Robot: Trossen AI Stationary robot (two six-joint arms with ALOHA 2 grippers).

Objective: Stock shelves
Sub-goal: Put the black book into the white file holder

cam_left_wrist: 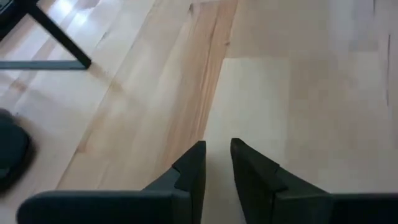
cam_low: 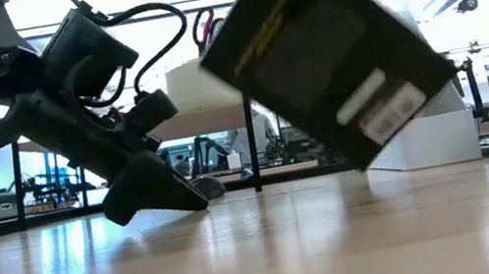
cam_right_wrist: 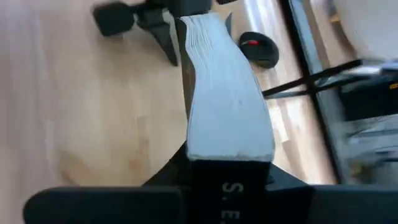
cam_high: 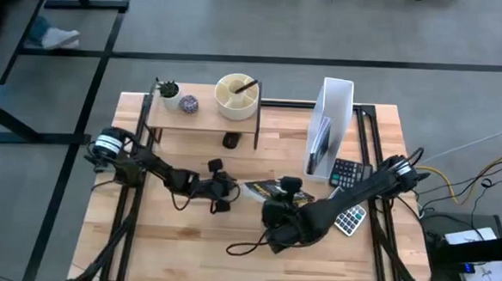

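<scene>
Black paperback book with yellow cover lettering [cam_high: 264, 191] was up off the wooden surface [cam_high: 194, 249], tilted, pinched in the right gripper [cam_high: 275, 199] — jaws clamped across its white page edge, cover hanging big and slanted in the low view. That was near centre of the surface, just in front of the shelf. Left gripper [cam_high: 225, 193] sat low beside it, fingertips pointed down at the bare wood w/ jaws nearly closed, only a thin slit between them, gripping nothing.

Small light-wood riser shelf on thin black legs [cam_high: 202, 121] stood at the far-left part of the surface. On its top board: a tiny potted green plant [cam_high: 167, 90], a purple-grey ball [cam_high: 189, 104], a round cream bowl w/ a dark utensil in it [cam_high: 236, 95]. Small black puck-like object [cam_high: 230, 140] lay under the board. White angled file holder [cam_high: 331, 127] stood right of the shelf, and two calculators [cam_high: 347, 173] lay near its front.
</scene>
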